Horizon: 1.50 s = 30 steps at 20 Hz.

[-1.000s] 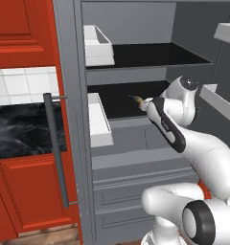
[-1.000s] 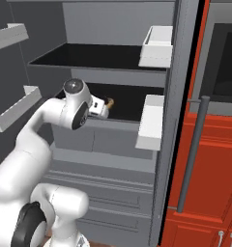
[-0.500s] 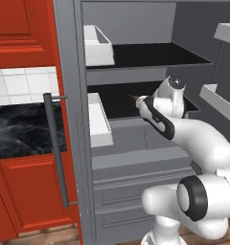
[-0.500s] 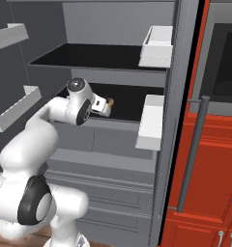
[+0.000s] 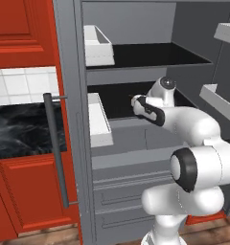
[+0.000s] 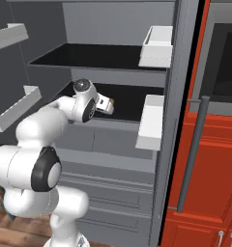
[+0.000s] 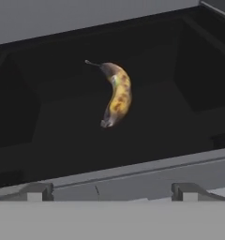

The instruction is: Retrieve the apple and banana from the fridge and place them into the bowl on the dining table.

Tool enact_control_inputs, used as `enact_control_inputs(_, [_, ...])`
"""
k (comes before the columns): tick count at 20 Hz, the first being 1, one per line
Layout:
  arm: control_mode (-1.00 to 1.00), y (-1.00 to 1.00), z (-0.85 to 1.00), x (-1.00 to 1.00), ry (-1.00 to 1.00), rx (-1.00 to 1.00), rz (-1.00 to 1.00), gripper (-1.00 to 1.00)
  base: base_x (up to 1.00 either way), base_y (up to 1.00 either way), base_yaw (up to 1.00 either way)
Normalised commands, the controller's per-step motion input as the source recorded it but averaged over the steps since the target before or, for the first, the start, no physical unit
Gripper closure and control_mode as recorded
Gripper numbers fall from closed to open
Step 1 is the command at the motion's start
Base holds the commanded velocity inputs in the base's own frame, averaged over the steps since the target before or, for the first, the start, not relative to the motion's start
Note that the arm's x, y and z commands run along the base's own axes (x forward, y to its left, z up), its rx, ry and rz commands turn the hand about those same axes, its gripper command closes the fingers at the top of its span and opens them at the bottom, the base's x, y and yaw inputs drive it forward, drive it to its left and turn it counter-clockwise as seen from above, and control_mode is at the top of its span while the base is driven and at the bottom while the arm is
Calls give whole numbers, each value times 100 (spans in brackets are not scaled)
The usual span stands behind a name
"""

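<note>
1. straight ahead of the gripper (image 7: 112, 190), deeper into the fridge (image 5: 150, 143), lies the banana (image 7: 117, 93) on the black lower shelf (image 7: 147, 136). it sits well apart from the fingertips (image 7: 37, 191), with bare shelf and the grey front lip of the shelf between them.
2. jaws stand wide, nothing between them. both tips sit at the bottom of the hand view, far apart, roughly level with the shelf lip.
3. banana long axis runs mostly away from the gripper, stem end farthest, blossom end nearest, curve bulging toward the right fingertip side. in the hand view it is close to centred between the tips, a touch off toward the middle-right.
4. judgement: the finger line runs across the fruit's length, so the approach is mainly a straight push forward over the lip, then down. little or no wrist roll looks needed.
5. from the base views the hand (image 6: 104, 104) is at the front edge of that lower shelf, wrist pointing inward.
6. apple: cannot locate it on this shelf from these views.
7. risk, as i read it: catching the shelf lip on the way in.
</note>
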Motion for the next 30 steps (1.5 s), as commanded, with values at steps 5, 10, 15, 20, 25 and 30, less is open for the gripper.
enact_control_inputs(5, [-100,0,-11,58,0,0,0,-100,0,0,0])
enact_control_inputs(10, [-100,-9,-21,49,0,0,0,-100,0,0,0])
enact_control_inputs(15, [-100,-11,-15,50,0,0,0,-100,0,0,0])
enact_control_inputs(20, [-100,-3,-20,54,0,0,0,-100,0,0,0])
enact_control_inputs(25, [-100,-11,-26,53,0,0,0,-100,0,0,0])
enact_control_inputs(30, [-100,-4,-35,34,0,0,0,-100,0,0,0])
